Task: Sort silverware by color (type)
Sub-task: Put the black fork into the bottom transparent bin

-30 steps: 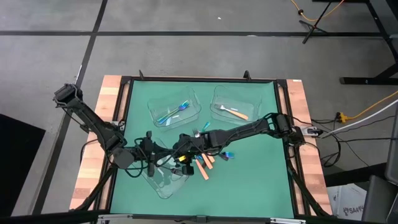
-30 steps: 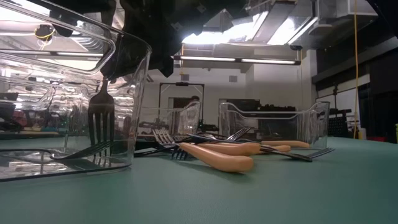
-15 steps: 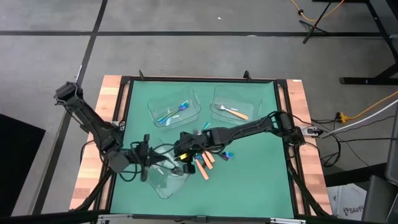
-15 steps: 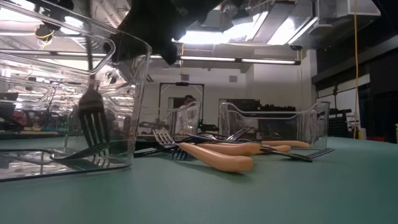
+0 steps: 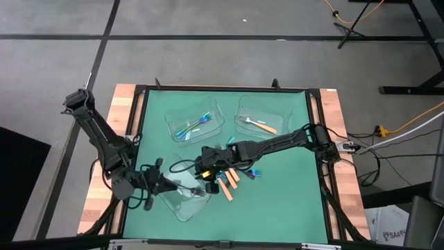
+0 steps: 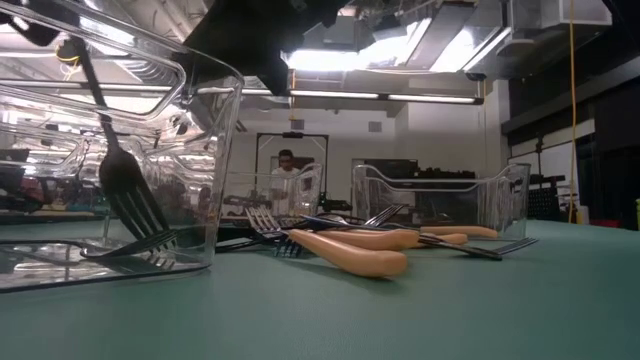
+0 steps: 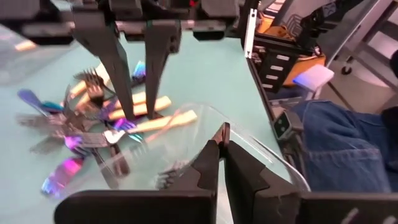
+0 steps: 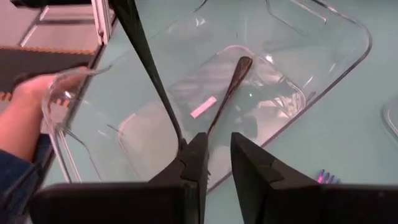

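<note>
My left gripper (image 5: pixel 158 185) (image 7: pixel 221 140) is at the left side of the near clear tray (image 5: pixel 182 203) (image 6: pixel 215 150), shut on a dark fork (image 6: pixel 125 190) (image 8: pixel 152 68) that slants down into the tray. A second dark fork (image 8: pixel 227 87) lies flat on the tray floor. My right gripper (image 5: pixel 205 169) (image 8: pixel 217 152) hovers open over the tray's far right part, touching nothing. The mixed pile of silverware (image 5: pixel 232 177) lies on the green mat, with orange-handled pieces (image 6: pixel 350 255) in front. My left gripper pinches the dark fork by the upper end of its handle (image 6: pixel 78 55), coming in slanting from the table's left. The exact place of contact is hidden by its own fingers. The fork is tilted, with its tines (image 6: pixel 140 235) down on the tray floor.
Two more clear trays stand at the far side: the left one (image 5: pixel 172 125) holds iridescent forks (image 5: pixel 198 123), the right one (image 5: pixel 244 105) an orange-handled piece (image 5: pixel 262 126). A person in blue jeans (image 7: pixel 336 143) sits by the near edge, with a hand (image 8: pixel 28 102) close to the near tray.
My left gripper has moved toward the table's near left corner, taking the fork's handle end with it. The fork has tipped from nearly upright to a slant, while its tines have stayed on the floor of the near tray.
</note>
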You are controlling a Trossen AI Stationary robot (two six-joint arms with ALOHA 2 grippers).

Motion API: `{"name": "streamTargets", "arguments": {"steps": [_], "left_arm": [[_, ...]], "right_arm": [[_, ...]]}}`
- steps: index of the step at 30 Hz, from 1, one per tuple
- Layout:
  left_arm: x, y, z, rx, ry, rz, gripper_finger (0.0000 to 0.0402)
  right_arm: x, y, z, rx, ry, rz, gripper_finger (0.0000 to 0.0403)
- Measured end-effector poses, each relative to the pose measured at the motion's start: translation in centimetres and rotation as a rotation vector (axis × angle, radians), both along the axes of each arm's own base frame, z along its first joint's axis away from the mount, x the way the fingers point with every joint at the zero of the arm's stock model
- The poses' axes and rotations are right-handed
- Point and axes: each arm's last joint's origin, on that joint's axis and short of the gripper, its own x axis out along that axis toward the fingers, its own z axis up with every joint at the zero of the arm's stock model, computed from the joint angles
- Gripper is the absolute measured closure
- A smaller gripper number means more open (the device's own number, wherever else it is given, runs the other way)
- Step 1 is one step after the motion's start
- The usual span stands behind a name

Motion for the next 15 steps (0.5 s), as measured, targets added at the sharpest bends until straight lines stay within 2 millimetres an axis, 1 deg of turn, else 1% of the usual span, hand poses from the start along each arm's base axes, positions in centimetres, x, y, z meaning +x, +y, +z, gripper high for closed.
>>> {"name": "streamTargets", "arguments": {"steps": [4, 7, 15], "left_arm": [[-0.8, -0.2, 0.2, -0.047, -0.002, -0.002, 0.0394], [-1.4, 0.0, 0.3, -0.071, 0.006, 0.017, 0.0394], [-2.8, 1.8, 0.2, -0.084, 0.104, 0.078, 0.0395]], "right_arm": [[-0.2, 0.0, 0.1, -0.03, 0.004, 0.023, 0.0342], [-0.4, -0.1, 0.2, -0.038, 0.017, 0.028, 0.0342], [-0.6, -0.1, 0.6, -0.039, 0.02, 0.029, 0.0342]]}}
